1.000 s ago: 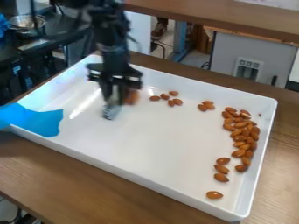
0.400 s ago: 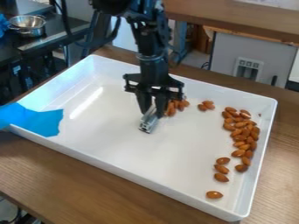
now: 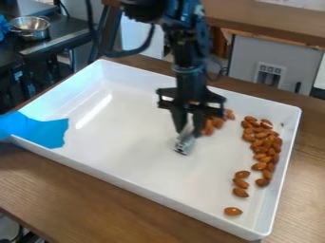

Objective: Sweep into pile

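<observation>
Black gripper [image 3: 188, 128] hangs over the middle of the white tray [image 3: 146, 182], shut on a small grey sweeping tool [image 3: 185, 143] whose lower end is at the tray floor. Several almonds [image 3: 217, 123] lie just right of the tool and behind the gripper, partly hidden by it. A long cluster of almonds [image 3: 262, 142] runs along the tray's right side. Below that cluster are a few looser almonds [image 3: 240, 183], and a single almond [image 3: 233, 211] sits near the front right corner.
Raised walls surround the tray on a wooden table [image 3: 101, 204]. Blue tape or cloth [image 3: 44, 131] covers its left corner. A metal bowl [image 3: 30, 27] stands on a dark counter at the upper left.
The gripper and tool have travelled right and slightly toward the front, and the almonds from the back middle have shifted right, closer to the right-hand cluster.
</observation>
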Controlling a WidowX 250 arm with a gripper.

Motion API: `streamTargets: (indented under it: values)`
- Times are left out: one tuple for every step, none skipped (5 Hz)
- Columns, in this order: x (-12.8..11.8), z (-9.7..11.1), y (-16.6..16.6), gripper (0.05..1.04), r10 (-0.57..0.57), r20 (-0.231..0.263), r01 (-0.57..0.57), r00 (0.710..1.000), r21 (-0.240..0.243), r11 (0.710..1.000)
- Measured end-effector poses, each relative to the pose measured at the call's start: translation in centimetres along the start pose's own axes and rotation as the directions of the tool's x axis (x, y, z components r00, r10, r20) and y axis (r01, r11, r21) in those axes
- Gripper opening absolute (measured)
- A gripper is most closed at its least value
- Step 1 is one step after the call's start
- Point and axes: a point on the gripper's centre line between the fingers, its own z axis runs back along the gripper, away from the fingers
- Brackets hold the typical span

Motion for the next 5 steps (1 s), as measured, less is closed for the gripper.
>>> streamTargets:
  values:
    - [-0.2,0.3,-2.6,0.343,-0.019,-0.011,0.019,1.000,-0.030,0.999]
    - [0.0,1.2,-5.3,0.343,-0.033,-0.004,0.033,0.999,-0.069,0.997]
    - [-0.3,1.2,-7.4,0.343,-0.068,-0.009,0.066,0.998,-0.098,0.993]
    - [-0.5,2.1,-6.5,0.343,-0.054,0.007,0.055,0.998,-0.102,0.993]
    - [-0.2,5.4,-2.4,0.343,0.017,0.076,-0.007,0.997,-0.132,0.991]
